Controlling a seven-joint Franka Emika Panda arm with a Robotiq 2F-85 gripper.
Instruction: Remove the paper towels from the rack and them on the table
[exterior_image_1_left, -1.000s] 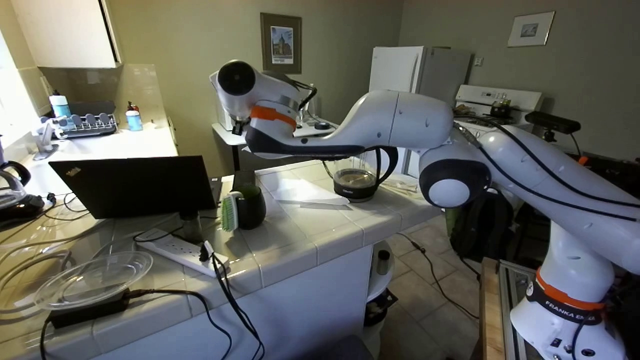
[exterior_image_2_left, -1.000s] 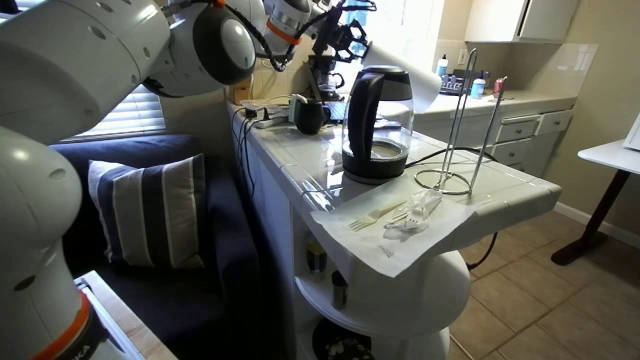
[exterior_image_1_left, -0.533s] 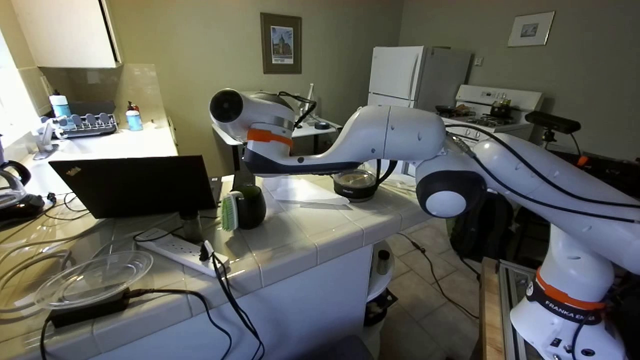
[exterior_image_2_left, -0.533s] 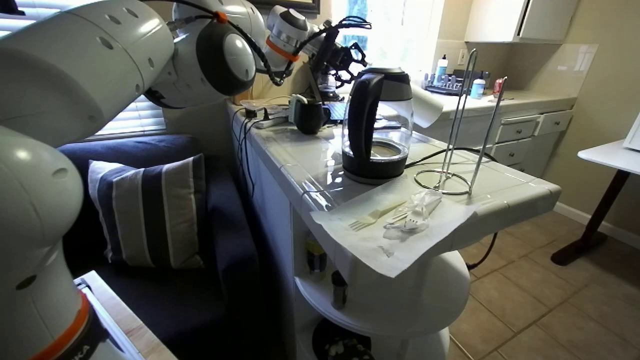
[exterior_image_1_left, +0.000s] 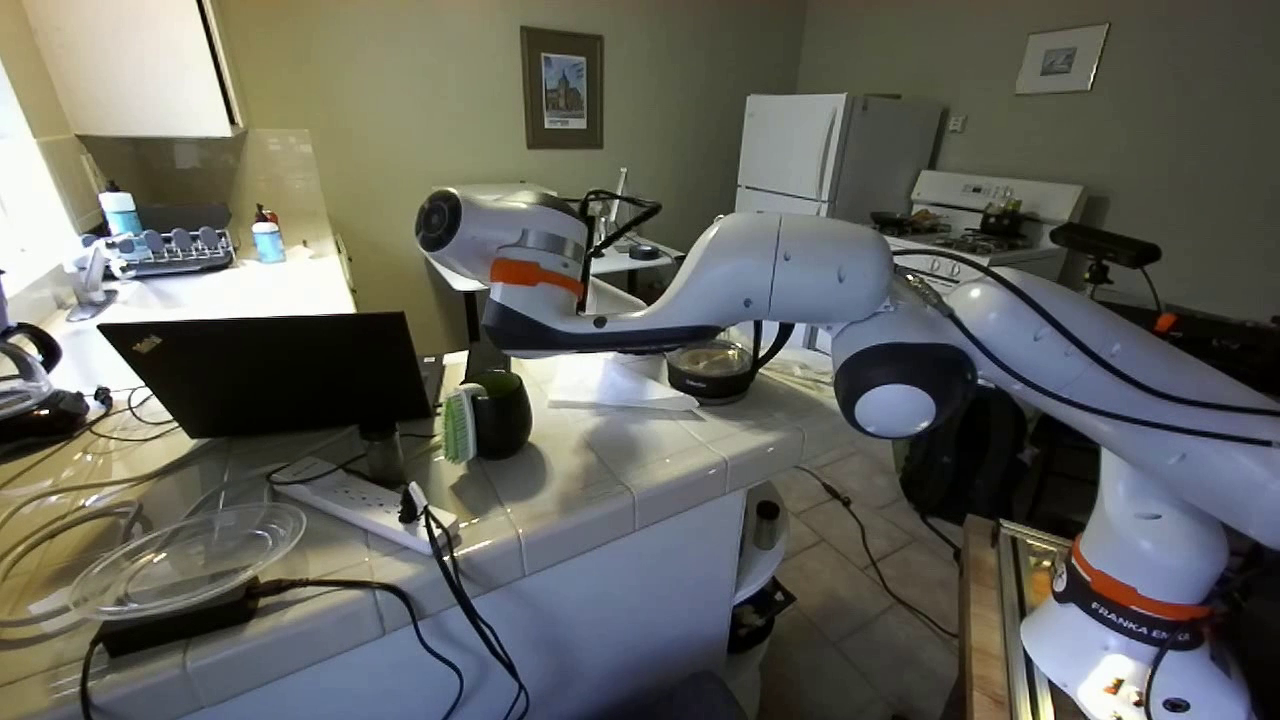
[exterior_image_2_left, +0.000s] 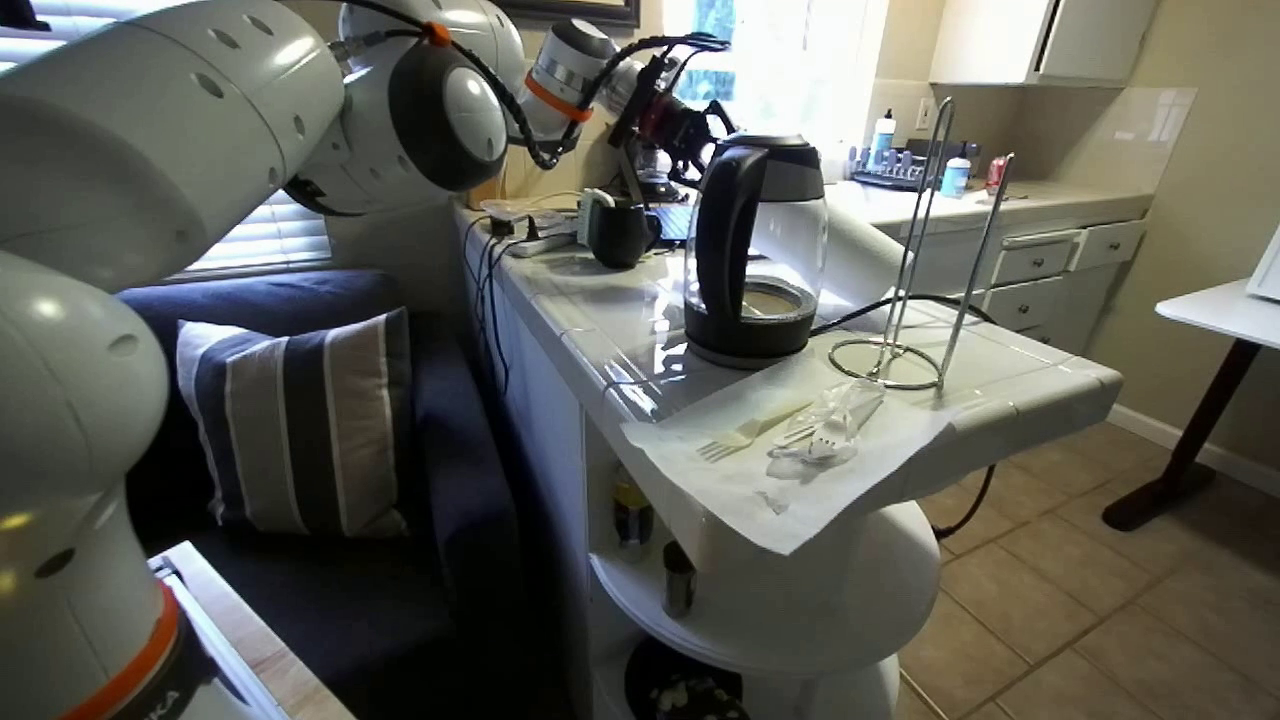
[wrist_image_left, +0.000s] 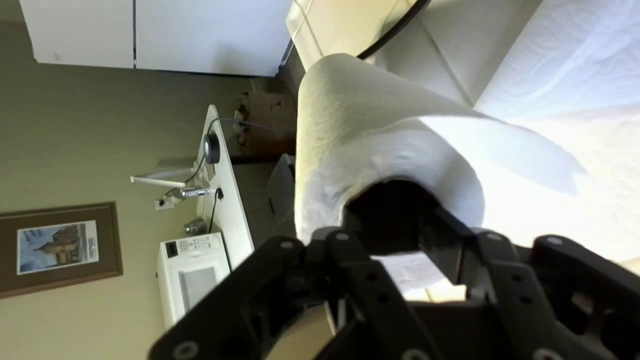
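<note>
The white paper towel roll (exterior_image_2_left: 880, 265) lies tilted low over the table (exterior_image_2_left: 610, 310), partly hidden behind the glass kettle (exterior_image_2_left: 755, 340). I cannot tell whether it touches the table. In the wrist view the roll (wrist_image_left: 360, 100) shows its end with a dark core hole. My gripper (wrist_image_left: 392, 220) has its fingers apart at that hole, and the fingertips seem to be inside the core. In an exterior view my gripper (exterior_image_2_left: 705, 150) is just behind the kettle's top. The wire rack (exterior_image_2_left: 976, 270) stands upright and bare at the table's end.
A laptop (exterior_image_1_left: 270, 370), a dark mug (exterior_image_1_left: 508, 415) with a brush, a power strip (exterior_image_1_left: 350, 500) and a clear plate (exterior_image_1_left: 190, 570) are on the table. A loose white sheet (exterior_image_1_left: 620, 390) lies near the kettle. Plastic forks lie on paper (exterior_image_2_left: 770, 510) at the front corner.
My wrist and gripper have come down with the roll. The roll's far end has moved lower and to the right, toward the rack, in an exterior view.
</note>
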